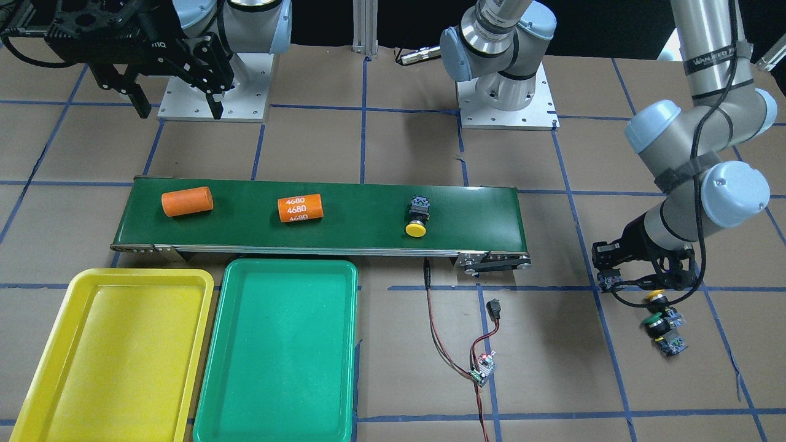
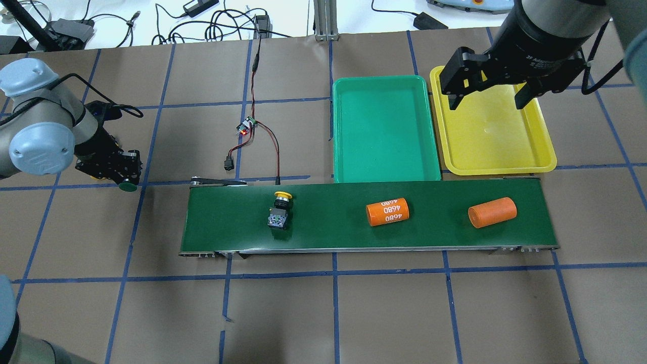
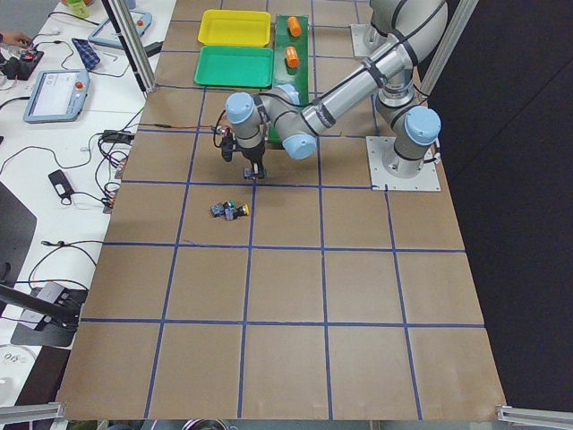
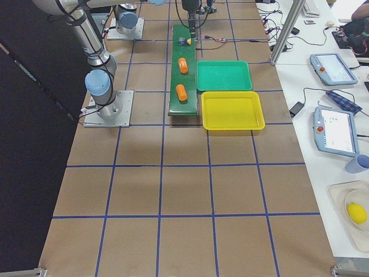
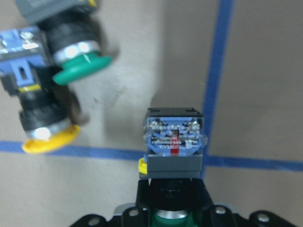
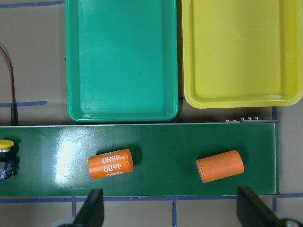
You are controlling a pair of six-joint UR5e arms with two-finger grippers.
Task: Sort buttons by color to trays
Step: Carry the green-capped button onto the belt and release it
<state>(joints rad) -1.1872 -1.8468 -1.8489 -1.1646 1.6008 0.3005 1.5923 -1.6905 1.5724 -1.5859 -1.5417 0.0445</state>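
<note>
My left gripper (image 2: 123, 173) is shut on a green-capped button (image 5: 174, 142), held just above the table left of the belt. A yellow-capped button (image 5: 40, 118) and a green-capped button (image 5: 75, 56) lie together on the table beside it; they also show in the front view, the yellow one (image 1: 657, 299) and the green one (image 1: 653, 323). Another yellow-capped button (image 2: 279, 210) lies on the belt's left part. My right gripper (image 2: 485, 96) is open and empty, hovering high over the belt. The green tray (image 2: 384, 126) sits beside the yellow tray. Both trays hold nothing.
The dark-green conveyor belt (image 2: 343, 232) carries two orange cylinders, one marked 4680 (image 2: 387, 212) and one plain (image 2: 492, 212). A small circuit board (image 2: 247, 125) with red and black wires lies beside the belt, near its left end.
</note>
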